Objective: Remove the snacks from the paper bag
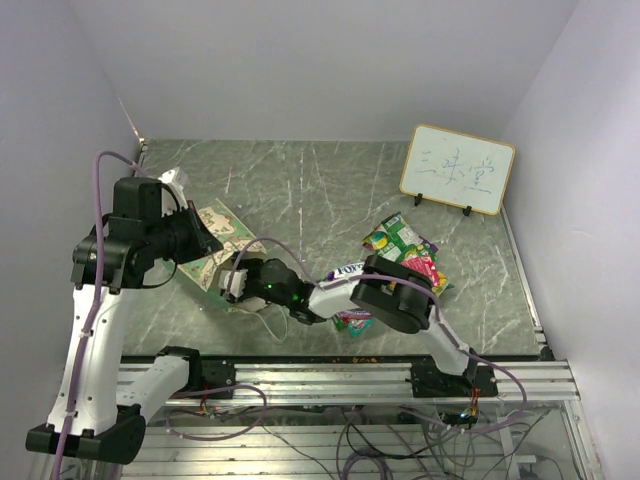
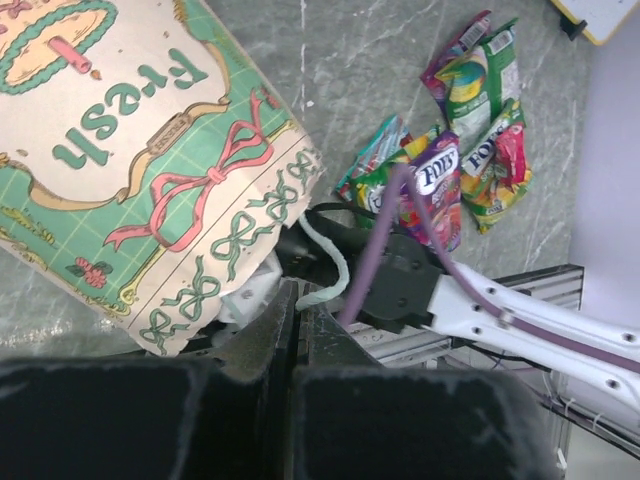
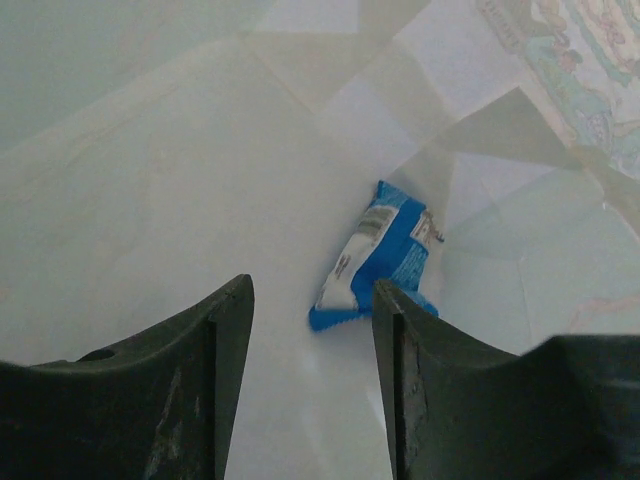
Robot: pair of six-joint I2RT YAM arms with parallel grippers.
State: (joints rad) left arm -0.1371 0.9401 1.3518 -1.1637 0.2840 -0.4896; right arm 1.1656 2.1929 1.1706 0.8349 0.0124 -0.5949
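paper bag (image 2: 150, 170) mint-green, pink ribbon bows; snacks (image 2: 478, 85) green, purple, pink; packet (image 3: 380, 255) inside blue-white.

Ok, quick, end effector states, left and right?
Left end effector: closed, apparently pinching the paper bag by its cord handle.
Right end effector: open, inside the bag, blue packet ahead, not gripped.

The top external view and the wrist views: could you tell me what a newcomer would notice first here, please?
The mint-green paper bag at centre left stands out, with the right gripper reaching inside it, open before a blue packet lying there. Then come the bright snacks heaped on the table right of centre, and the whiteboard at back right.
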